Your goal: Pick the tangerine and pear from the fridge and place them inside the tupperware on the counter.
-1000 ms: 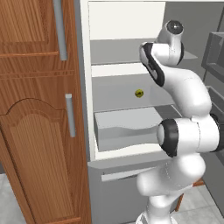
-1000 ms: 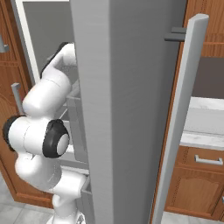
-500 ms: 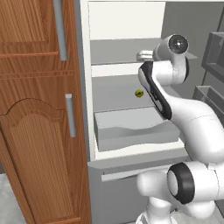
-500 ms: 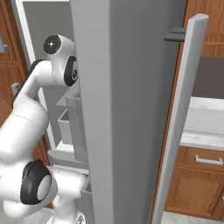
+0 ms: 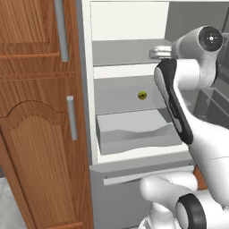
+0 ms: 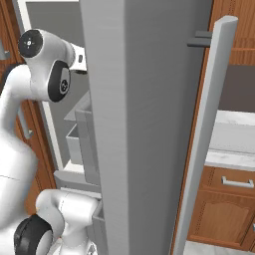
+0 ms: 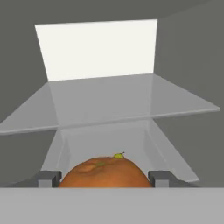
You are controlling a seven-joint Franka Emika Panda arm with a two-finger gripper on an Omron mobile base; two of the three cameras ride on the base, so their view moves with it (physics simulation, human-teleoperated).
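In the hand view my gripper (image 7: 105, 177) is shut on the tangerine (image 7: 105, 173), an orange round fruit wedged between the two dark fingertips (image 7: 49, 178). The hand (image 5: 155, 53) sits at the front of the fridge (image 5: 129, 27), level with the upper grey shelf (image 5: 125, 51). The pear (image 5: 142, 95), small and yellow-green with a dark spot, rests on the lower shelf, below and a little left of the hand. The counter (image 6: 234, 149) lies to the right beyond the open fridge door (image 6: 139, 99). The tupperware is out of view.
A grey drawer (image 5: 134, 132) juts out under the pear's shelf. Tall brown wooden cabinets (image 5: 40, 134) with metal handles stand left of the fridge. The door's edge and handle (image 6: 209, 99) separate the fridge from the counter side.
The arm's elbow has swung downward and to the right, while the hand stays near the upper shelf front. The jaws hold the same width.
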